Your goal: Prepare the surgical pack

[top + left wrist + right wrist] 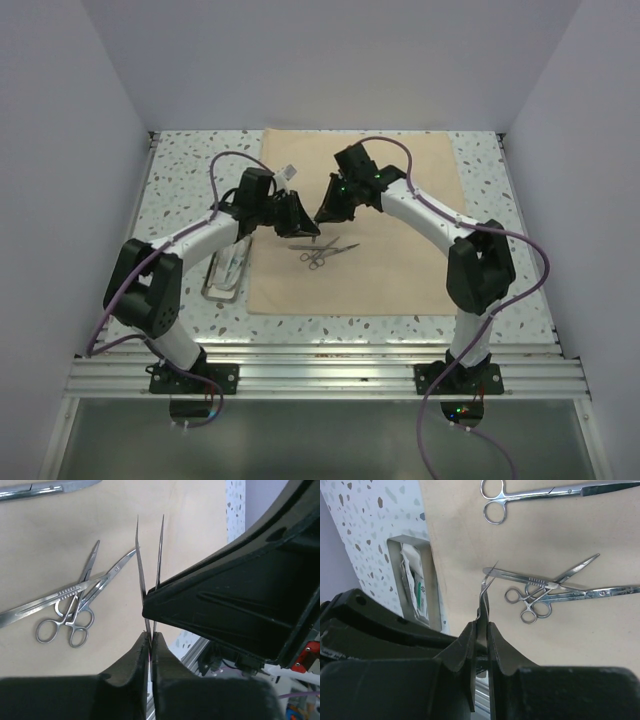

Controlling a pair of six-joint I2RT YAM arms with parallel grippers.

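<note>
At the near left, a small steel tray (434,580) sits on the speckled table (180,170), just beside the left edge of the cloth. White packets (412,575), one with green print, lie inside it. The large beige cloth (400,190) of the surgical pack lies spread flat across the middle of the table, reaching to its far edge.

On the near-left part of the cloth rest two ring-handled instruments, crossed over each other. A flat ribbed steel handle (35,607) lies across their shanks, touching them. Just beyond these, a longer ring-handled instrument (535,494) lies alone on the cloth.

Above this group the two arms meet, tip to tip. The left gripper (151,640) has its fingers pressed together on the base of thin steel tweezers (159,555), whose two prongs fan out past its tips. The black body of the other arm crosses just in front of them. The right gripper (483,625) is likewise clamped on a thin sliver of steel. It appears to be the same tweezers seen edge-on, though that cannot be told for certain. The tweezers are held clear of the cloth, over its left part.
</note>
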